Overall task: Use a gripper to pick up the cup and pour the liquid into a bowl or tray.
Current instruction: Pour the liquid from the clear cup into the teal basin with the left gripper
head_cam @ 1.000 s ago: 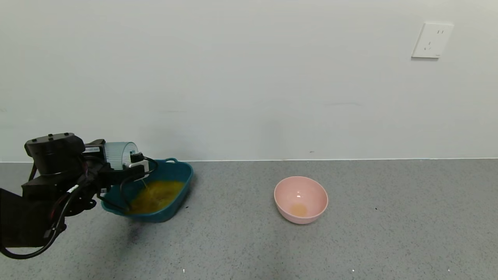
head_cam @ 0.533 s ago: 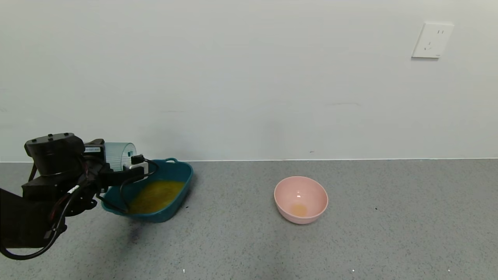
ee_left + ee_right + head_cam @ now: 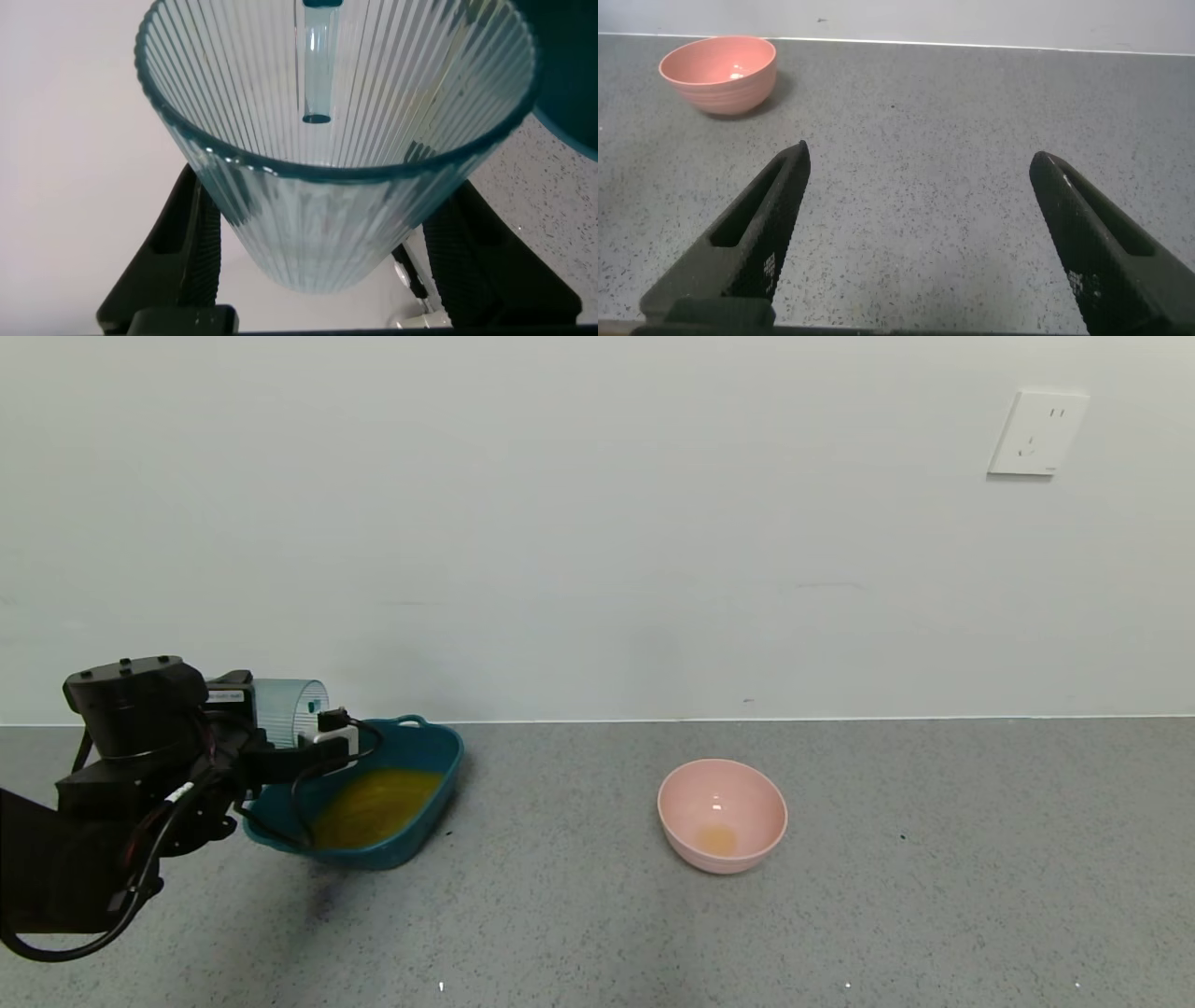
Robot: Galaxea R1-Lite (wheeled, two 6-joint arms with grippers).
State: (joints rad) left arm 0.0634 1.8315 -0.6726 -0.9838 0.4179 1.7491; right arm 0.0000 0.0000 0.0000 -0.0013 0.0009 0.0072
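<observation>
Surface (image 3: pixel 840 915) of grey speckled material carries one dark teal rounded-rectangular plastic basin (image 3: pixel 439 747) at the robot's left and one round pink bowl (image 3: pixel 722 815), well apart from it. Opaque orange-yellow liquid (image 3: pixel 378 803) pools in the basin, and a small patch lies in the pink bowl. One left pincer (image 3: pixel 308 733) is clamped on the single translucent pale blue-green ribbed plastic cup (image 3: pixel 332 159), held on its side above the basin's rim; the wrist view shows the cup looking empty, with no stream falling. One right pincer (image 3: pixel 920 238) hangs spread wide over bare surface, holding nothing.

Risk, as I judge it: leftover drops could fall outside the basin if the cup swings away while tilted, and a low arm could knock the rim and slosh the pool.
</observation>
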